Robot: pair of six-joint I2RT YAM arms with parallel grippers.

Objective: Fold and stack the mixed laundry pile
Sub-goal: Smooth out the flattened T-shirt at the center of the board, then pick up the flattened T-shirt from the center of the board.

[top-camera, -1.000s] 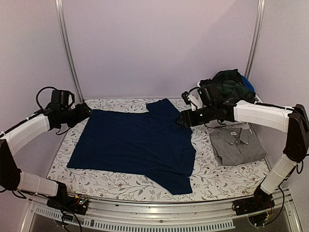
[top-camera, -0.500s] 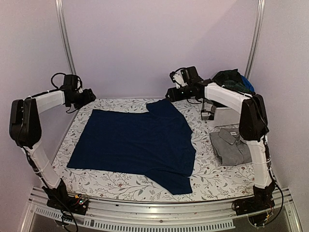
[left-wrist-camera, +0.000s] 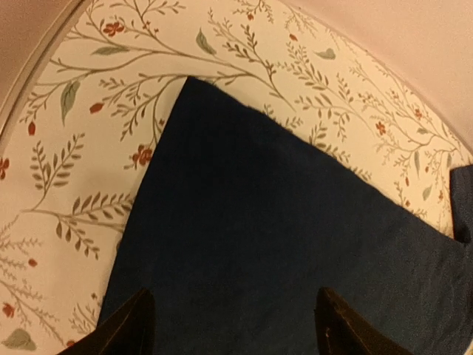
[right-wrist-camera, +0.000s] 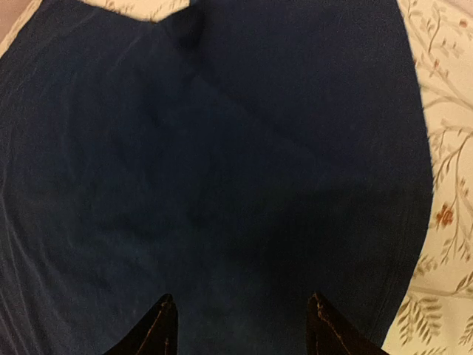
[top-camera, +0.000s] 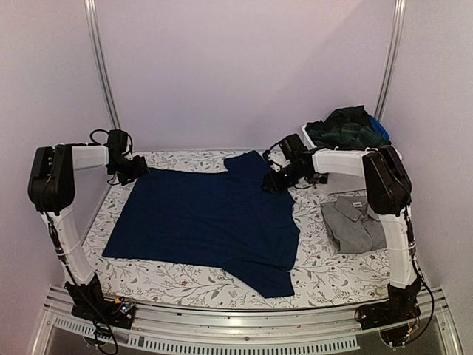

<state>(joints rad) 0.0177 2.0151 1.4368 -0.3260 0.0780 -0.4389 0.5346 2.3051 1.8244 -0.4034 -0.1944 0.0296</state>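
Left claw [left-wrist-camera: 233,296] is hovering spread wide over the far left corner of the navy shirt [top-camera: 207,218], while the right claw [right-wrist-camera: 242,297] is hanging spread above its far right side

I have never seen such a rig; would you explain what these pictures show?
Two white robot arms work over a floral-patterned table cloth. The wide picture looks down from above; the other two come from wrist cameras. A navy blue cloth shirt lies flat on it, a folded grey collared shirt beside it, a dark green plaid garment in the white plastic bin. The left gripper and right gripper hover open over the navy shirt, holding nothing.
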